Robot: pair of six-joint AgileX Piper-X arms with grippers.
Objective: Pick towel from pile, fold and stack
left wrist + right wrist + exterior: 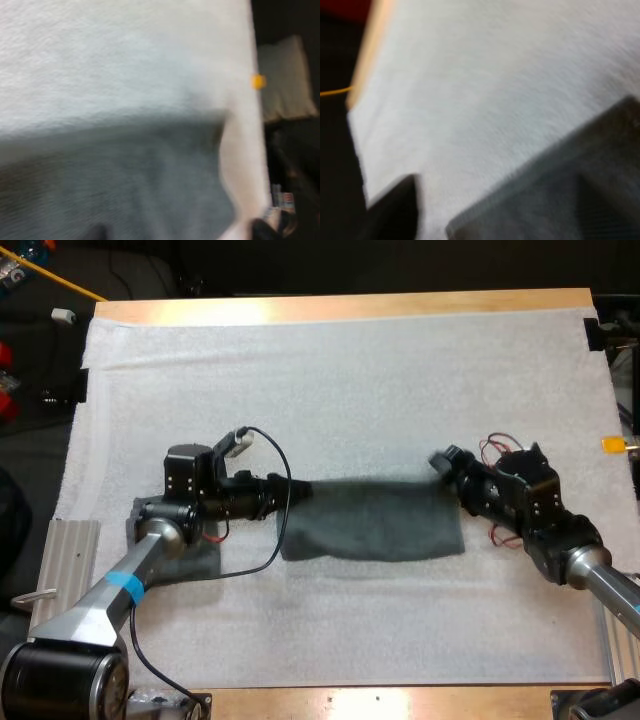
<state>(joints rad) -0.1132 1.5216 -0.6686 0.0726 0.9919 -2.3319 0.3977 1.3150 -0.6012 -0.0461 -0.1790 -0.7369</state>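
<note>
A dark grey-green towel lies spread flat in the middle of the white mat. My left gripper is at the towel's upper left corner, low over the cloth. My right gripper is at the towel's upper right corner. Its fingers stand wide apart: one fingertip is over bare mat, the other is over the towel. More dark towel cloth shows under my left arm, near the mat's left edge.
The wooden table edge runs along the far side. A ribbed metal plate sits off the mat's left edge.
</note>
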